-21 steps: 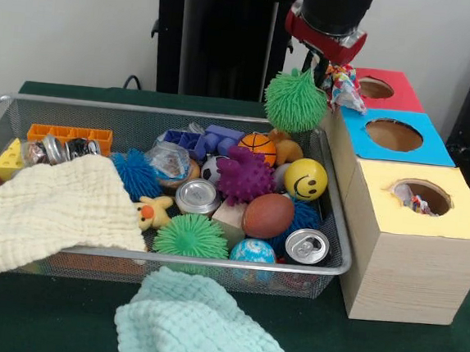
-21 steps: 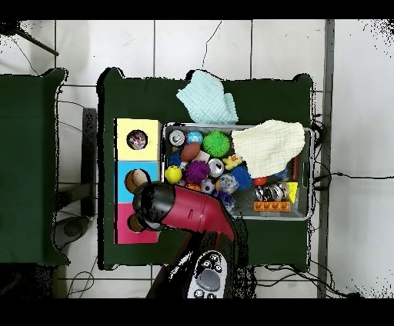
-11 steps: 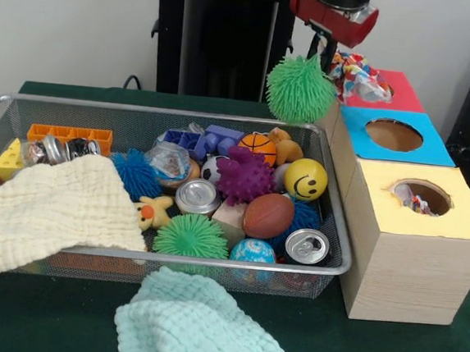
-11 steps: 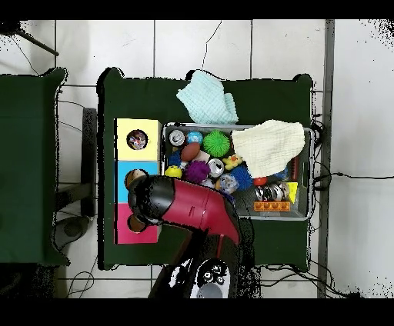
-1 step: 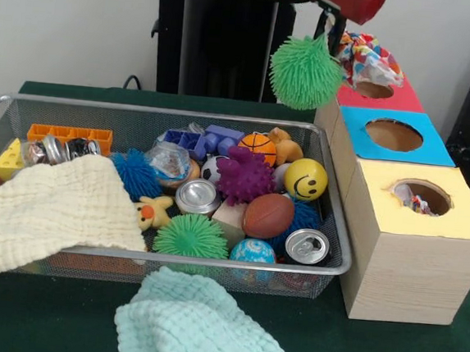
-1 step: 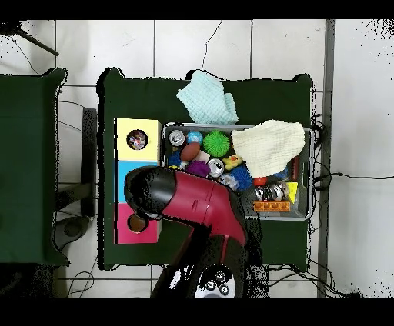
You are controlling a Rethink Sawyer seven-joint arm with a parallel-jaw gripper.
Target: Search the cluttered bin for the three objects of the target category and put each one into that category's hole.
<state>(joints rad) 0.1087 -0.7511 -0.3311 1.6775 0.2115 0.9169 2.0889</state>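
A crinkly multicoloured wrapper (image 5: 367, 59) hangs in the air above the red box's hole (image 5: 373, 90), at the far end of the row of boxes (image 5: 410, 249). A green spiky ball (image 5: 306, 71) hangs just beside it. Both sit under the gripper (image 5: 337, 24), whose grip I cannot make out. The wire bin (image 5: 235, 266) holds balls, cans and a cream cloth (image 5: 47, 209).

A crinkled, multicoloured wrapper (image 5: 367, 59) hangs aloft in the upper right, seemingly above the red box's round hole (image 5: 374, 90), beside a green spiky ball (image 5: 306, 71).
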